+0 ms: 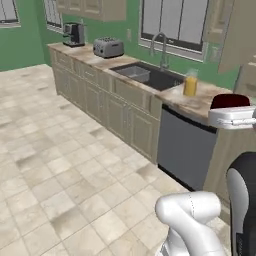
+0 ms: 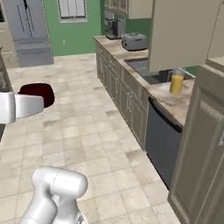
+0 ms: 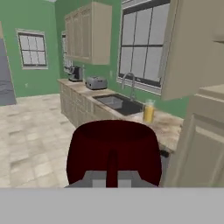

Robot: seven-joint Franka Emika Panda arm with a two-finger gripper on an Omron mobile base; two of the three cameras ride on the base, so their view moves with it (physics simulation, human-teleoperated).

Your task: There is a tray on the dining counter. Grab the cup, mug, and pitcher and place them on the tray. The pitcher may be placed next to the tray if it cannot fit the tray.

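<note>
A dark red mug (image 3: 113, 148) sits right in front of the hand camera, and my gripper (image 3: 112, 176) is shut on it, the fingertips against its near side. From the base views the mug (image 1: 230, 101) (image 2: 37, 94) hangs in the air above the floor, at the end of my white hand. The yellow-orange pitcher (image 1: 190, 84) (image 2: 176, 82) (image 3: 149, 112) stands upright on the wall counter just right of the sink, well beyond the mug. The tray, the cup and the dining counter are out of view.
Along the wall counter stand a toaster (image 1: 108, 47) and a coffee machine (image 1: 74, 34), with the sink (image 1: 150, 76) and a dishwasher front (image 1: 185, 145). A tall beige cabinet (image 2: 201, 144) closes the right side. Tiled floor (image 1: 60, 165) lies open to the left.
</note>
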